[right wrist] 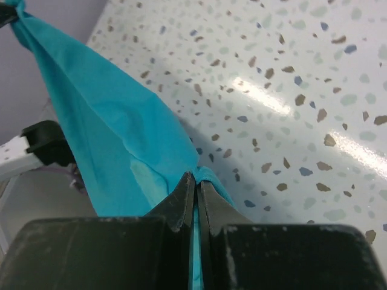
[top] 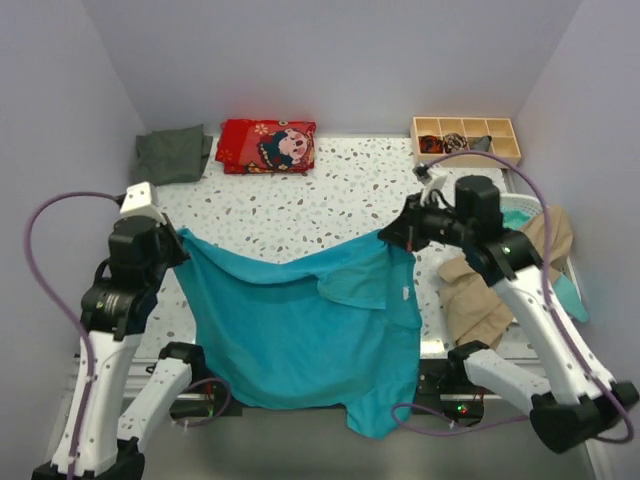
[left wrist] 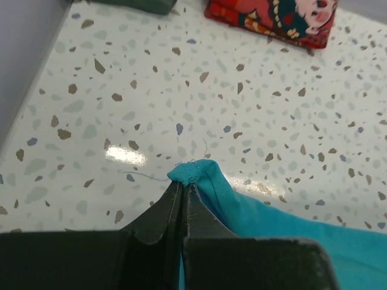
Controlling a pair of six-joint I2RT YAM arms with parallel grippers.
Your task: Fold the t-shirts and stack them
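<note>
1. Teal shirt [top: 300, 330] hangs stretched in the air over the surface's [top: 330, 190] near edge.
2. Left hand [top: 180, 240] pinches one corner.
3. Right hand [top: 390, 237] pinches the other.
4. Beige shirt [top: 480, 300] lies crumpled at the right.

Pale lilac walls [top: 330, 60] around a glossy speckled terrazzo table [top: 350, 190], bright glare patches [left wrist: 126, 157] on it.

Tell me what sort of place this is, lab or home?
Most likely a robot lab test cell, not a home: plain lilac walls box in a speckled table, and staged props are out: a teal t-shirt stretched between the left tool and right tool, plus a wooden compartment tray.
</note>
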